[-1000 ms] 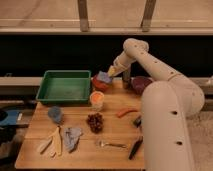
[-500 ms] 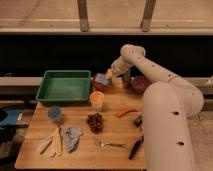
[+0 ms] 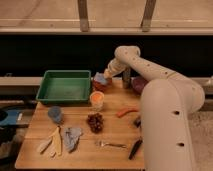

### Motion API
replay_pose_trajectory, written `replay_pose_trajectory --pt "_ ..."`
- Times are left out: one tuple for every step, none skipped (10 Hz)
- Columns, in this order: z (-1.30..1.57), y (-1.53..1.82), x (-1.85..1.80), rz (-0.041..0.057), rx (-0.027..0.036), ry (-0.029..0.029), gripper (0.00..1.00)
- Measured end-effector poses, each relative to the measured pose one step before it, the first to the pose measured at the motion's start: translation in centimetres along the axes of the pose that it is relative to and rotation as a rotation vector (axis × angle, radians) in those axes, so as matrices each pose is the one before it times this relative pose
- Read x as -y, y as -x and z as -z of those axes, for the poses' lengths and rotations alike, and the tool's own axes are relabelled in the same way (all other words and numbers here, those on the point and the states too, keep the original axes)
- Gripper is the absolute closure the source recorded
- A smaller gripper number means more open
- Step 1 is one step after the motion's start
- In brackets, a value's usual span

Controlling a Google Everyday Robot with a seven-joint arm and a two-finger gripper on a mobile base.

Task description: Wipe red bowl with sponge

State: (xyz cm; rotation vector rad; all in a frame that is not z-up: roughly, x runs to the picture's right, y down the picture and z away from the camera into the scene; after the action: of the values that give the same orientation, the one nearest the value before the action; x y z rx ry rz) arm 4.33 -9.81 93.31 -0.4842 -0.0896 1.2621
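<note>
The white robot arm [image 3: 145, 70] rises by the bench's right edge, bends over the far edge and comes down toward the far middle. The wooden bench [image 3: 116, 131] carries a green tray [image 3: 65, 86] at its far left corner. A dark purple bowl [image 3: 139, 84] sits at the far edge, partly behind the arm. Between them is the red bowl [image 3: 100, 87], near the far edge and just beside the tray's right wall. The sponge [image 3: 100, 78] lies in the top of the red bowl and covers most of its opening. A small orange-topped cup [image 3: 96, 100] stands just on the near side of the bowl. Toward the near edge lie a blue cup [image 3: 55, 114], a dark bunch of grapes [image 3: 95, 121], a grey-blue cloth [image 3: 71, 136] and a fork [image 3: 110, 145].

The red bowl is small and stands loose on the bench. A sideways wiping stroke with too much downward pressure would probably drag it against the tray wall or into the orange-topped cup, or tip it on its rim. The sponge looks to be gripped near one edge, so a hard push could fold it or pull it free.

The tool [image 3: 106, 74] is at the sponge's upper right edge, above the bowl. Its jaws are drawn narrow and, as far as can be judged, they pinch the sponge. It appears to touch nothing else.
</note>
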Motion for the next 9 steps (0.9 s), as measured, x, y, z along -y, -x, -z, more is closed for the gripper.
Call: replay_pose_trajectory --pt "0.042 0.875 0.355 0.00327 0.00687 -0.02644 1.00" --pt "-0.001 0.582 0.677 0.00560 0.00139 -0.03857 1.00" --pt "0.050 0.339 0.576 0.00080 -0.00101 -0.02982 1.00" --pt "0.007 0.139 0.944 -0.00298 -0.00429 -0.03764 1.00" --pt "0.104 -0.277 1.400 -0.01090 -0.00661 -0.03549 1.00" --pt "0.158 -0.361 0.775 -0.00920 -0.00385 -0.01645 1.00" --pt "0.187 -0.467 0.772 -0.01261 -0.00344 -0.01382 1.00" --pt "0.288 -0.618 0.803 -0.01956 -0.00154 -0.00488 1.00" --pt "0.319 -0.562 0.666 -0.01728 0.00017 -0.00105 1.00"
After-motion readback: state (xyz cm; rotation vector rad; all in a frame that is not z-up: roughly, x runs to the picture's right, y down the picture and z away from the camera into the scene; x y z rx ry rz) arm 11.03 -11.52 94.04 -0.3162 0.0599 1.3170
